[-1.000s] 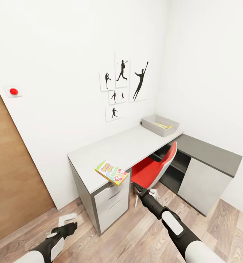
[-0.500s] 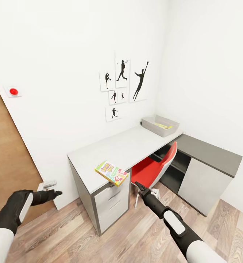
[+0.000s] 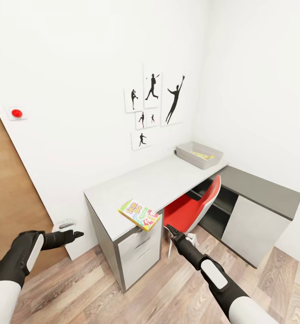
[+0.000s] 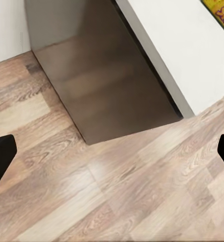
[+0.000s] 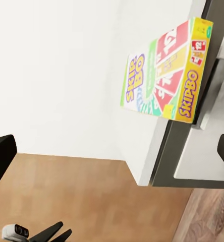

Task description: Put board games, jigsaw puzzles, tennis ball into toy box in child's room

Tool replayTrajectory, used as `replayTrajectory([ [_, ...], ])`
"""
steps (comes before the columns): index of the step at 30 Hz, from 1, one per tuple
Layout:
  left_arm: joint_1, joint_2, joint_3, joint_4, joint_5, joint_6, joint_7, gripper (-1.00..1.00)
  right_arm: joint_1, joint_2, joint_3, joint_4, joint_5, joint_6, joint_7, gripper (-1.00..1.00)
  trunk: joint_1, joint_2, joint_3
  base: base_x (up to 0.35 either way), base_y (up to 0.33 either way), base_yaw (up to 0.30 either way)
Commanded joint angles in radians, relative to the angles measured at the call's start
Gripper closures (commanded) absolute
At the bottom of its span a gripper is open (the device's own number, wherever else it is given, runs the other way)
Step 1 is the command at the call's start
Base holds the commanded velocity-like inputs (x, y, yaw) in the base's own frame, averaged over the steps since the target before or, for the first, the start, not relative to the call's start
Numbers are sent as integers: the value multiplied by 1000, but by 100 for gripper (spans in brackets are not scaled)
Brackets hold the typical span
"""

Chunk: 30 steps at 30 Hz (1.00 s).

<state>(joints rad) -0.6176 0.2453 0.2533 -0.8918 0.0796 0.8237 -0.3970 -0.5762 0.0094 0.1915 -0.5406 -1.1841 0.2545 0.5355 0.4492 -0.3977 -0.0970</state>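
Both pairs of jaws stand spread apart with nothing between them: the left gripper (image 3: 73, 234), at the lower left of the head view, hangs over the wood-plank floor (image 3: 177, 288), and the right gripper (image 3: 170, 228), low in the middle of the frame, points up toward the desk's near edge.

Just above that right gripper lies the flat yellow-edged board game box printed "SKIP-BO" (image 3: 139, 214), on the front corner of the long pale grey table top (image 3: 154, 180), one corner jutting past the edge above the grey drawer unit (image 3: 138, 256). In the right wrist view the same box (image 5: 165, 73) shows its green, red and yellow cover.

Far back on the table, toward the upper right, sits the shallow pale grey toy box (image 3: 199, 154) with something yellow inside it.

A red chair (image 3: 193, 208) is tucked under the desk, beside the dark grey corner top (image 3: 262, 189). Black silhouette prints (image 3: 154, 105) hang on the white wall; a brown door (image 3: 10, 198) fills the left edge.
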Motion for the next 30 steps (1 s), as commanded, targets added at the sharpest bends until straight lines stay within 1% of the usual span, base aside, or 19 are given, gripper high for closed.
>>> replayTrajectory([
  [1,0,-3,2,2,8,7,2,-100,-1,0,2,1,-11,5,1,-100,1,-2,-2,99,74,0],
  [3,0,-18,1,19,9,2,3,-100,-1,0,2,0,-11,5,3,-100,1,-2,-2,52,39,0],
  [5,1,-38,2,32,7,-12,6,-100,-1,0,1,-1,-11,6,5,-100,1,-2,-2,21,16,0],
  [9,2,-52,3,41,7,-24,8,-100,-1,0,0,-1,-11,8,5,-100,1,-2,-2,14,9,0],
  [11,3,-52,10,43,6,-25,9,-100,-1,0,0,-1,-10,10,4,-100,1,-2,-2,80,60,0],
  [13,3,-52,30,47,6,-25,10,-100,-1,-1,0,-1,-10,12,3,-100,1,-2,-2,157,138,0],
  [15,4,-54,66,50,4,-27,10,-100,-1,-2,1,-1,-9,15,2,-100,1,-2,-2,134,112,0],
  [17,4,-54,87,53,2,-27,12,-100,-1,-5,2,-1,-9,18,1,-100,1,-2,-2,58,48,0],
  [20,4,-50,99,65,0,-29,12,-100,-2,-8,2,-1,-9,20,0,-100,1,-2,-2,25,20,0],
  [24,4,-46,103,74,-8,-30,12,-100,-2,-14,2,-1,-9,21,-1,-100,1,-2,-2,6,5,0],
  [26,4,-45,104,76,-21,-31,13,-100,-2,-16,2,-1,-11,22,-1,-100,1,-2,-2,2,1,0],
  [27,6,-44,104,77,-37,-33,15,-100,-2,-18,2,-1,-11,23,-1,-100,1,-2,-2,1,1,0],
  [28,7,-44,104,78,-62,-35,20,-100,-2,-19,2,-1,-10,26,0,-100,1,-2,-2,0,0,0],
  [30,8,-42,106,78,-123,-37,31,-100,-3,-21,2,-1,-10,38,0,-100,1,-2,-2,0,0,0],
])
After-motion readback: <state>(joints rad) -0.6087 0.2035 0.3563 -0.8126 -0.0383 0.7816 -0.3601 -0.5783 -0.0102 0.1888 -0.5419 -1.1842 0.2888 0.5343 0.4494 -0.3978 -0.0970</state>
